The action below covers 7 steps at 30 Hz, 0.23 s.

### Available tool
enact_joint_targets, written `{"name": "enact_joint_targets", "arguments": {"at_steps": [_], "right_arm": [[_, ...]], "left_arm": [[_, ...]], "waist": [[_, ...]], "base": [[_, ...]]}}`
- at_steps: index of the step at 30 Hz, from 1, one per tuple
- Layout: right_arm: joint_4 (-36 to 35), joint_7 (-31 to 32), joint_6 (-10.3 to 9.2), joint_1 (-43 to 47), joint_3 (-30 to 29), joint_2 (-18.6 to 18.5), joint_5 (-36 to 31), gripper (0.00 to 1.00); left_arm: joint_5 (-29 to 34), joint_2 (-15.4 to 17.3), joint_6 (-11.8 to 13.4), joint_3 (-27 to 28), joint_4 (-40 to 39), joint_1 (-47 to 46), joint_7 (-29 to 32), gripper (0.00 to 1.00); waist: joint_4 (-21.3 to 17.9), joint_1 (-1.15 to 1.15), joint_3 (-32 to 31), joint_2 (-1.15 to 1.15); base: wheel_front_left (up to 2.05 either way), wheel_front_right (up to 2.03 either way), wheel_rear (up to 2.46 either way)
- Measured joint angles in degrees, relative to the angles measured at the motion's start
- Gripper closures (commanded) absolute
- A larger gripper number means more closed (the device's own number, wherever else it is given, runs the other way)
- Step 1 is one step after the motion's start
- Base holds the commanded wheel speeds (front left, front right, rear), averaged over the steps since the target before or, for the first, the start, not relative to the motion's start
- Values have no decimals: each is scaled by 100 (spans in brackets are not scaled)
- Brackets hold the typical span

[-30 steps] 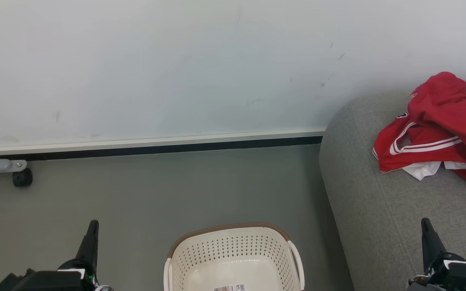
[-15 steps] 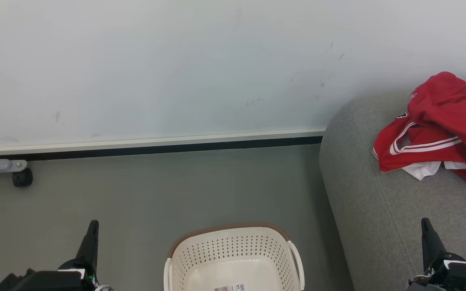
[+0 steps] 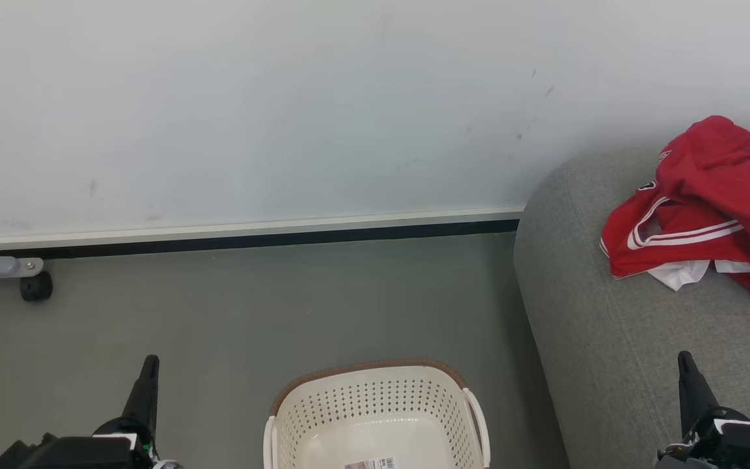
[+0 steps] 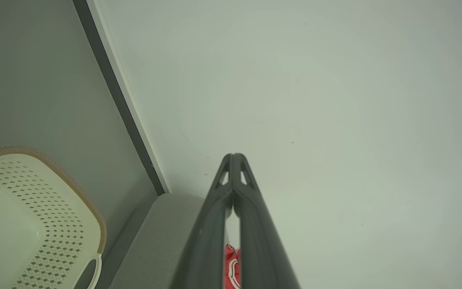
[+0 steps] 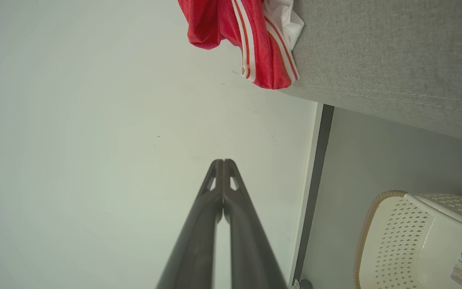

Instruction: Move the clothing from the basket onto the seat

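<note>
The red clothing lies in a heap on the grey seat at the right, near the wall; its white stripes and lining show. On the floor at bottom centre stands the cream basket, holding only its label sticker. My left gripper is shut at the lower left, left of the basket, pointing at the wall. Over the seat's front part, my right gripper is shut with nothing in it. A sliver of red clothing peeks between the left fingers.
A white wall with a dark skirting strip runs behind the grey floor. A grey leg with a black caster sits at the far left by the wall.
</note>
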Motion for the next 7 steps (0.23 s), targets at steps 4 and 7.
{"name": "enact_joint_targets", "arguments": {"at_steps": [4, 7], "right_arm": [[0, 0, 0, 0, 0, 0, 1, 100], [0, 0, 0, 0, 0, 0, 1, 100]], "left_arm": [[0, 0, 0, 0, 0, 0, 0, 100], [0, 0, 0, 0, 0, 0, 0, 100]], "waist": [[0, 0, 0, 0], [0, 0, 0, 0]], "base": [[0, 0, 0], [0, 0, 0]]}}
